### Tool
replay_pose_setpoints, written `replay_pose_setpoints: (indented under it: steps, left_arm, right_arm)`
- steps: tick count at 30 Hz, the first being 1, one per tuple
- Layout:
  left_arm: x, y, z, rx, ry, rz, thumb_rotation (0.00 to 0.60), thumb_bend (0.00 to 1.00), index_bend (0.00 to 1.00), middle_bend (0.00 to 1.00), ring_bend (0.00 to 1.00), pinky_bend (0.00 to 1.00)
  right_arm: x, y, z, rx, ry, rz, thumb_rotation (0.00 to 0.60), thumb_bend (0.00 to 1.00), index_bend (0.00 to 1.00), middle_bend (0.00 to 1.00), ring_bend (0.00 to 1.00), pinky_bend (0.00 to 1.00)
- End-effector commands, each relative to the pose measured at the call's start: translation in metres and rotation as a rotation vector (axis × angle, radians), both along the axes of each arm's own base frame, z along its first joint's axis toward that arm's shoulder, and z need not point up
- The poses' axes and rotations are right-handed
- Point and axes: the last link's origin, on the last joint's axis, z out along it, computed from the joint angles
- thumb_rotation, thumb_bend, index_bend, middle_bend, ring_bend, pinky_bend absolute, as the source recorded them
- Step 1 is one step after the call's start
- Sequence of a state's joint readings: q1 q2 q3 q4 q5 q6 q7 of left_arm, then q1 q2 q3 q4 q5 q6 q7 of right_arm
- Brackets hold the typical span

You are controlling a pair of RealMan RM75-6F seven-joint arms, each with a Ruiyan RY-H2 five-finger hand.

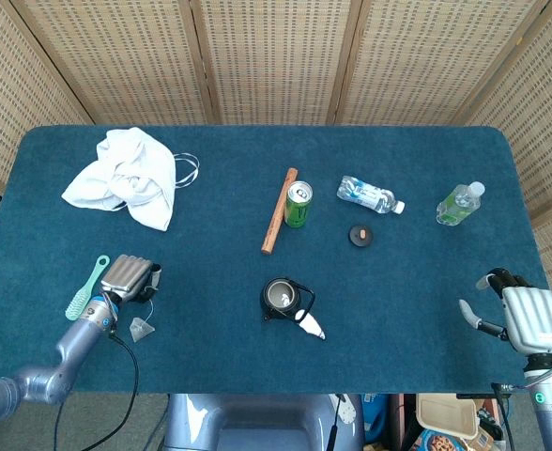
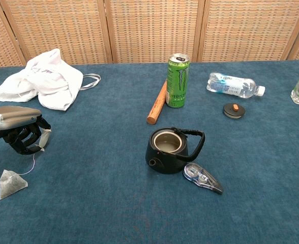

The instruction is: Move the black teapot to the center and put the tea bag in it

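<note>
A staged robot test area — blue-carpeted bench [image 1: 417, 310] boxed in by woven rattan screens [image 1: 276, 56], odd household items scattered about.

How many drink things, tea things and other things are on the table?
Drinks: 3 – can, lying bottle, green bottle.
Tea things: 3 – teapot, lid, tea bag.
Others: 4 – cloth, wooden stick, brush, tape dispenser.
Total: 10
</note>
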State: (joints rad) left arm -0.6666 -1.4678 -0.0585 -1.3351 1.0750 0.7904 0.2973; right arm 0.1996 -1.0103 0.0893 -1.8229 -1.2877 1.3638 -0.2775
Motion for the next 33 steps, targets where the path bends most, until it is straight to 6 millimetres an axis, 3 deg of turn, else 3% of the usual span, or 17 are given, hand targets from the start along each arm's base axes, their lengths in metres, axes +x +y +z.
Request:
replay_pose_setpoints:
  steps: [1,10,16,22,33]
  left_arm:
    - [0.003,0.000,0.007,0.017,-0.026,-0.006,0.600,0.51,0.65,0.76,0.75,0.74]
    - [0.018,-0.008,0.032,0.059,-0.097,-0.075,0.600,0.51,0.65,0.76,0.75,0.74]
    - [0.041,-0.018,0.049,0.068,-0.147,-0.170,0.600,0.51,0.65,0.76,0.75,0.74]
    - [0.061,-0.021,0.056,0.059,-0.168,-0.241,0.600,0.51,0.65,0.76,0.75,0.74]
    - [0.091,-0.017,0.051,0.036,-0.175,-0.320,0.600,0.51,0.65,0.76,0.75,0.74]
  right_arm:
    - [0.001,0.000,0.000,-0.002,-0.001,0.004,0.101,0.49,0.43,0.38,0.40,0.62]
    - [0.006,0.001,-0.003,-0.027,-0.018,0.033,0.101,0.49,0.43,0.38,0.39,0.58]
    - [0.011,0.002,-0.007,-0.061,-0.049,0.076,0.120,0.50,0.43,0.38,0.37,0.55]
    - [0.015,0.005,-0.012,-0.060,-0.061,0.109,0.206,0.50,0.43,0.38,0.37,0.54]
    - [0.018,0.003,-0.018,-0.032,-0.071,0.143,0.210,0.50,0.43,0.37,0.35,0.51]
